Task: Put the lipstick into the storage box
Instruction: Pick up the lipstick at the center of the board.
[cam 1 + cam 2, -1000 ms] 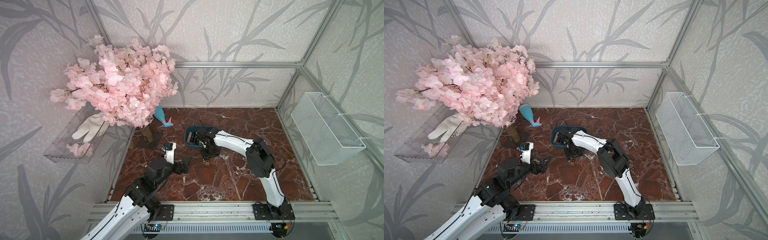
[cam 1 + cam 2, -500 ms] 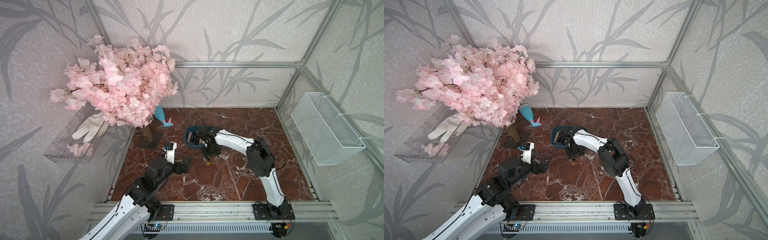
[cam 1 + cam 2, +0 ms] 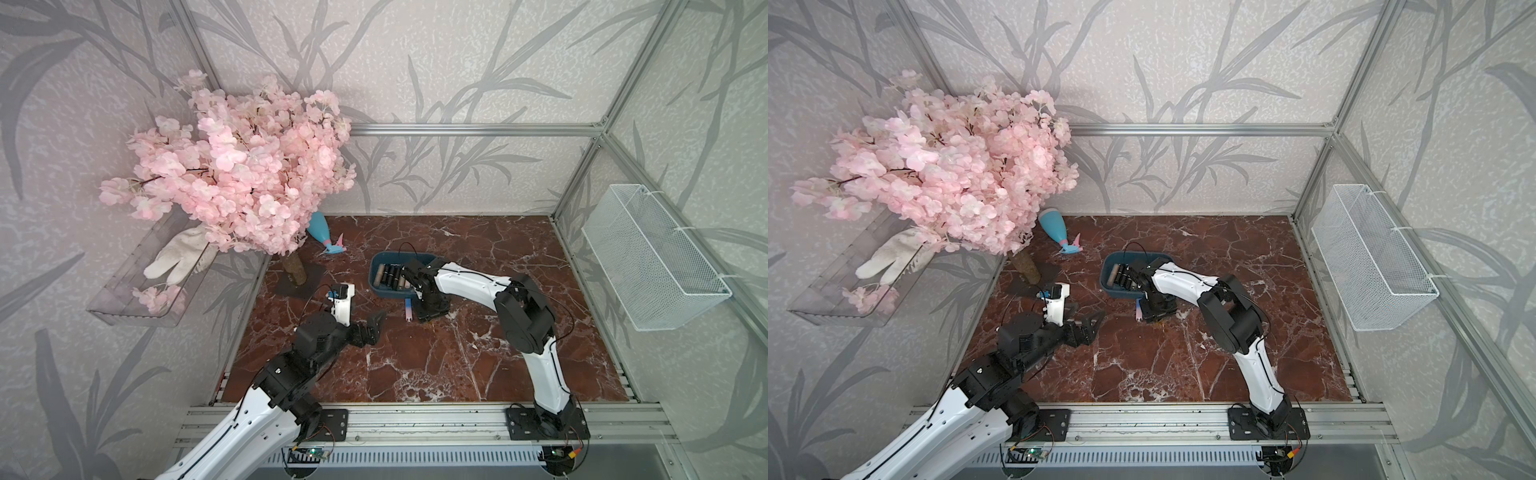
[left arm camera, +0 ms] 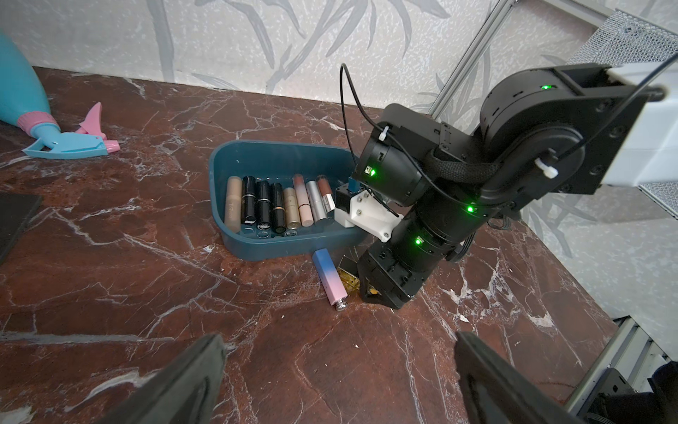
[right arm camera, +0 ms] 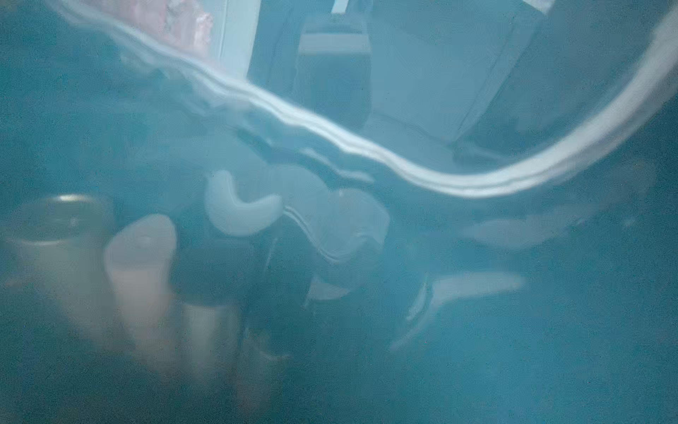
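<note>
- left hand (image 4: 337, 341): released, wide, over table (image 4: 110, 279)
- right hand (image 4: 361, 284): down beside lipstick (image 4: 329, 277); clenched or released, cannot tell
- lipstick: flat on table, just outside box (image 4: 279, 249)

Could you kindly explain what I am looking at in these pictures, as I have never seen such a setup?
Two robot arms are mounted at the edge of a marble table, each ending in a two-fingered gripper. Both top views look down from overhead; the other two come from cameras on the wrists. The left gripper is open and empty. The right gripper points down beside a teal box holding a row of lipsticks; whether it grips anything is hidden. A blue-pink lipstick lies on the table by the box. The right wrist view is only a teal blur. Further back are a spray bottle and a blossom tree.
</note>
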Available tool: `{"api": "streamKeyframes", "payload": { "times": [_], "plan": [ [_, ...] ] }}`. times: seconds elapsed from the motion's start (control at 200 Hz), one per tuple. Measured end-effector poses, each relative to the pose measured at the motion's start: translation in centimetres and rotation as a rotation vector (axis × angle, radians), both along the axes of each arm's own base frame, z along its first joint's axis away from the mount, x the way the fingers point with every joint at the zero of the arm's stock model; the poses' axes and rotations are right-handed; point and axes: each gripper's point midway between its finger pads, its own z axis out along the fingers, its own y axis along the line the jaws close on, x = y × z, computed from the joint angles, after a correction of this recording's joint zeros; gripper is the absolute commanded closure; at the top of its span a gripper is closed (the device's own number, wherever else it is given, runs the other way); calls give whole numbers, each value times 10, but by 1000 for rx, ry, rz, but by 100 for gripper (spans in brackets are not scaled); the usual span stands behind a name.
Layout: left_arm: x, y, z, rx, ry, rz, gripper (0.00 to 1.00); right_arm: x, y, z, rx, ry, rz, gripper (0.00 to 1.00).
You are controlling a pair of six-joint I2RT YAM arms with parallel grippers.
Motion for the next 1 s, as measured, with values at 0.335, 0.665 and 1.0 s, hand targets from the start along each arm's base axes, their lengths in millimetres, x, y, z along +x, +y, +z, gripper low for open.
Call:
{"api": "streamKeyframes", "payload": {
  "times": [0.335,0.665,1.0],
  "plan": [
    [0,1,0,-5,3,6,0,23,20,15,61,-62,76,50],
    [3,2,1,-4,-2,21,0,26,26,15,75,-62,110,52],
    [9,-3,-3,-4,12,22,0,16,15,-2,46,-29,118,54]
  ]
}}
